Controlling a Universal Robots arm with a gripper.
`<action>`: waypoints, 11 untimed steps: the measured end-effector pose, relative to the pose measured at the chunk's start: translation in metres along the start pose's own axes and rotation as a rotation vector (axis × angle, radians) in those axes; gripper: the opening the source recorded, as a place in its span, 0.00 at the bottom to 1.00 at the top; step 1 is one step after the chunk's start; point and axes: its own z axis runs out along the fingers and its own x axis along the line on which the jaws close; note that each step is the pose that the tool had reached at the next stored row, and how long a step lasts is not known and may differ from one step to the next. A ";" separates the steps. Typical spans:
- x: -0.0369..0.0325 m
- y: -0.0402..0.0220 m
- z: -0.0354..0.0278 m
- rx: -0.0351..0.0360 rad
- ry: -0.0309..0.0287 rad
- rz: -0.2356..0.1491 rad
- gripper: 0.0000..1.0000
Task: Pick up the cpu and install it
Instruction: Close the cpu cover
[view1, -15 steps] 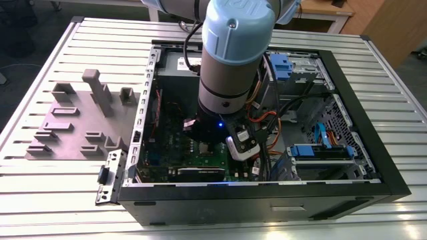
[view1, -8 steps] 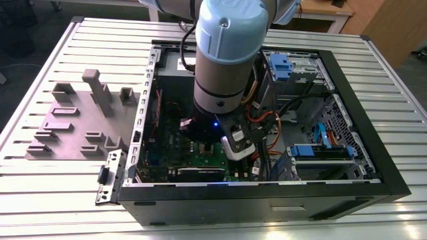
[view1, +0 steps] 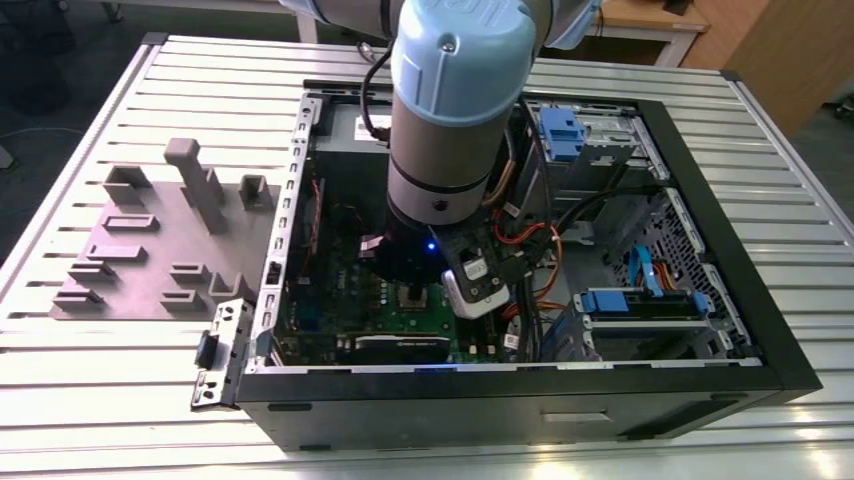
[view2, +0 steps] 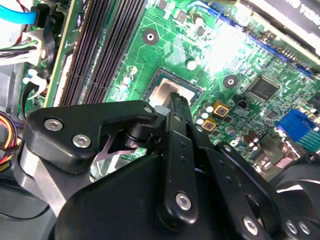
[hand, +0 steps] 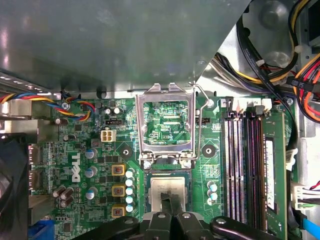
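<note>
Pincer (hand: 170, 202) above cpu (hand: 159, 186); socket frame (hand: 166, 125) raised beside.

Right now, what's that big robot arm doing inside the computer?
The robot arm reaches down into an open computer case lying on its side. Its gripper is right over the cpu, the small silvery square, which sits in the socket on the green motherboard. The metal socket frame beside it stands flipped open, not yet closed over the chip. Whether the gripper is gripping the cpu can't be told.
</note>
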 end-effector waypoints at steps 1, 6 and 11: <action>0.0000 0.0000 0.0000 0.0000 -0.0001 0.000 0.11; 0.0001 0.0000 0.0000 -0.0001 0.0000 0.000 0.11; 0.0002 0.0002 0.0000 0.0002 -0.0001 0.001 0.11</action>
